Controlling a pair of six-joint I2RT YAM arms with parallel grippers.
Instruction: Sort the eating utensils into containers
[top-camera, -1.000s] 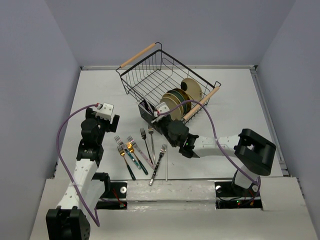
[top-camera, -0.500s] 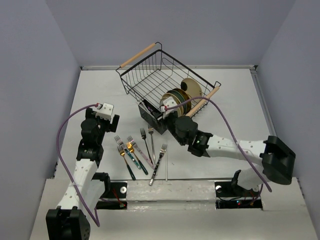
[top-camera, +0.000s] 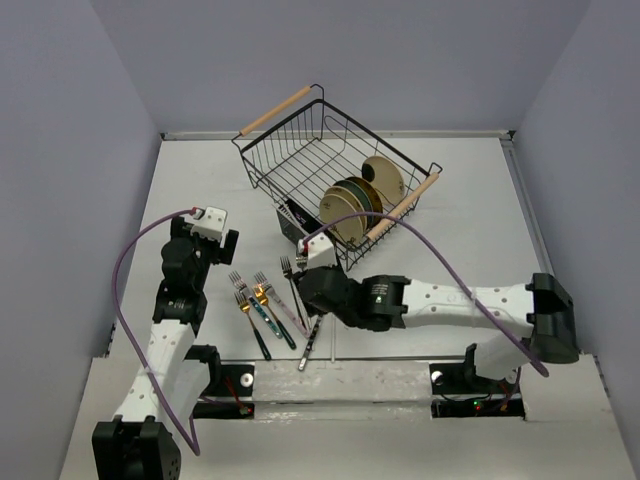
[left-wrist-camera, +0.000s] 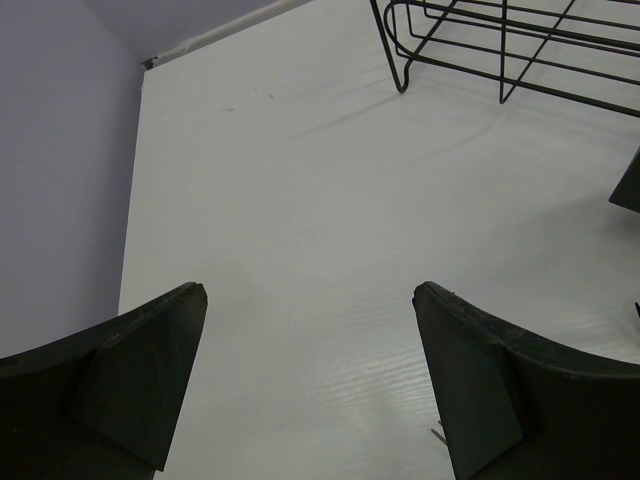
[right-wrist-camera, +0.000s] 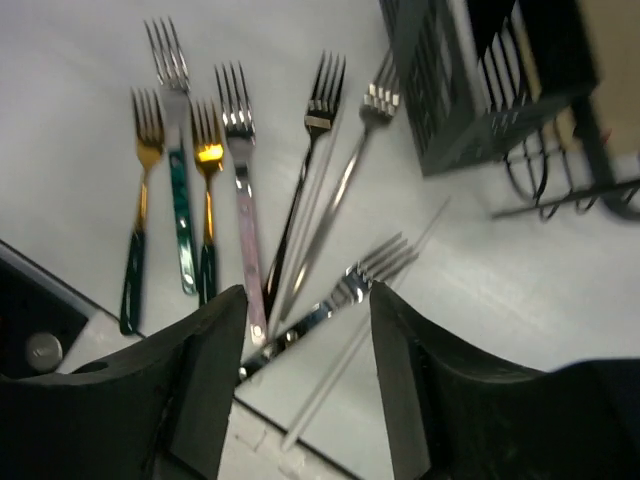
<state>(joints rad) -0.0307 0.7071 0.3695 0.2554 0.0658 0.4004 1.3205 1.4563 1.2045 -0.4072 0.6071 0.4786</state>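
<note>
Several forks lie fanned out on the white table near the front edge. In the right wrist view they show as gold-headed with a dark handle, teal-handled, pink-handled, dark and silver. My right gripper is open and empty, and hovers over them. A shiny silver fork lies below, between the spread jaws of the right gripper. The small black slotted caddy stands against the basket and also shows in the right wrist view. My left gripper is open and empty over bare table.
A big black wire basket with wooden handles holds several plates at the back centre, and its corner shows in the left wrist view. The table's front edge runs just below the fork handles.
My right arm has swung from the caddy towards the near left and now hangs over the forks, its gripper opening. The left arm and the forks have not moved.
</note>
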